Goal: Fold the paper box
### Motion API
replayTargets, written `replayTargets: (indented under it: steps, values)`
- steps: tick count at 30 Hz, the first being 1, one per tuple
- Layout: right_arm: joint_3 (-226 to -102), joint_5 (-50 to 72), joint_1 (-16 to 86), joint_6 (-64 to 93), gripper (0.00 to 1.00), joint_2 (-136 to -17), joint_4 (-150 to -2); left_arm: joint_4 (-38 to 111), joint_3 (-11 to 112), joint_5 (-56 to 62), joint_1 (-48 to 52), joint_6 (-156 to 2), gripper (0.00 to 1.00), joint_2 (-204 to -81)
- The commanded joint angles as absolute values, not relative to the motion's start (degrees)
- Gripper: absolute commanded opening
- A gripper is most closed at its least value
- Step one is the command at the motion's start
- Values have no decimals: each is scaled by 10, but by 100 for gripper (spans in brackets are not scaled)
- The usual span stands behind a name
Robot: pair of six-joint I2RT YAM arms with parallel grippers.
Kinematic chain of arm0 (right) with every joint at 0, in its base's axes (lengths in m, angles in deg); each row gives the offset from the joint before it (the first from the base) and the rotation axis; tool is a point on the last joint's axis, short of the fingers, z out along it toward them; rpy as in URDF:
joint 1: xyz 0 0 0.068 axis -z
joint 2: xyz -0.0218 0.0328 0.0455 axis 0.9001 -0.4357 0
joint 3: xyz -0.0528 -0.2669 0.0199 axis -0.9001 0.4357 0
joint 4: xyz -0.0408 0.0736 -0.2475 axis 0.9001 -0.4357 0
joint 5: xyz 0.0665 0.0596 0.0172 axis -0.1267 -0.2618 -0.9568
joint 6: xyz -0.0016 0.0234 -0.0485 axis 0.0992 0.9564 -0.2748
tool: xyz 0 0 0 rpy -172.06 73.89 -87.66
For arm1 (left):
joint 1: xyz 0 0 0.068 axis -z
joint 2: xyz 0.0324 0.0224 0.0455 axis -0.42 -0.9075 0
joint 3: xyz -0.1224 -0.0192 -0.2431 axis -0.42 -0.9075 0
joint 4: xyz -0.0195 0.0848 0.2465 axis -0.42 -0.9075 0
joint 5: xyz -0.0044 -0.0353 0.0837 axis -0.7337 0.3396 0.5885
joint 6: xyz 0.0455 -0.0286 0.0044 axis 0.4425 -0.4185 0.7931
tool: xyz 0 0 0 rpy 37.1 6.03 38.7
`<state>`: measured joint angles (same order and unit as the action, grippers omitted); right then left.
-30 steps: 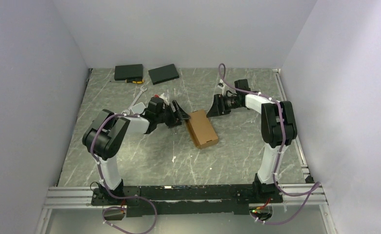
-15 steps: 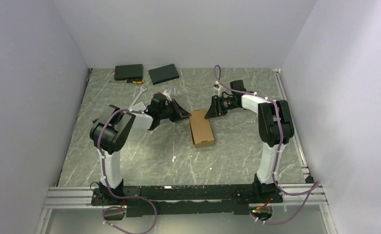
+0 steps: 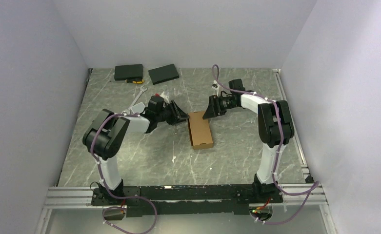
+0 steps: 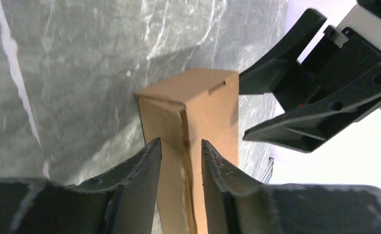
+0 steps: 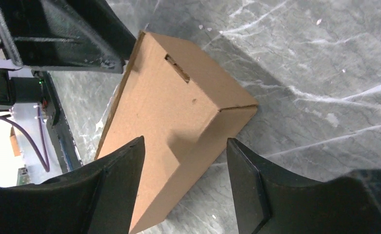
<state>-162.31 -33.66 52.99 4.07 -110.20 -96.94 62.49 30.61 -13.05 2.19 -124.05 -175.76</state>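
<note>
Far left, back of the table [image 3: 237, 146]: two black slabs [image 3: 129, 72] lying flat, side by side, not touching. Small yellow bit just in front of them, the handle of a screwdriver.

Left arm [image 3: 112, 136] bent low, reaching in toward the middle. Left hand [image 3: 181, 116] at the far-left corner of the paper box [image 3: 200, 129]. In the left wrist view, fingers [image 4: 139, 170] narrowly apart, cardboard showing in the gap, a vertical flap edge of the box's long left side running straight down between them. Cannot tell whether pinching the flap or just sitting in front of it.

Paper box in the middle of the table, between the two hands. Plain brown, already a closed carton shape, lying flat, long side running near to far, slightly skewed. Small slot cut in the top face at the near end, seen in both wrist views.

Right hand [image 3: 207, 113] at the box's far-right corner, pointing left toward the left hand, tips of both hands near each other across the box's far end. In the right wrist view, fingers [image 5: 247, 185] spread wide, box corner lying beyond the gap, nothing held, shadow of a finger on the top face.

Right arm [image 3: 274, 122] upright at the right, forearm stretched left over the table.
</note>
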Motion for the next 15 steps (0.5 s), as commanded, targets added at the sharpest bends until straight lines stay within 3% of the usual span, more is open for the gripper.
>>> replayTargets:
  steps: [1, 6, 15]
  values:
    - [-1619, -341, 536, 8, 69, -1034, -970, 598, 281, -107, 28, -1187, 46, -1667]
    - [-1591, -345, 539, -4, 74, -988, -971, 559, 249, -87, 28, -1143, 60, -1588]
    - [-1465, -379, 541, 11, 71, -927, -962, 520, 156, -53, 84, -1125, 69, -1464]
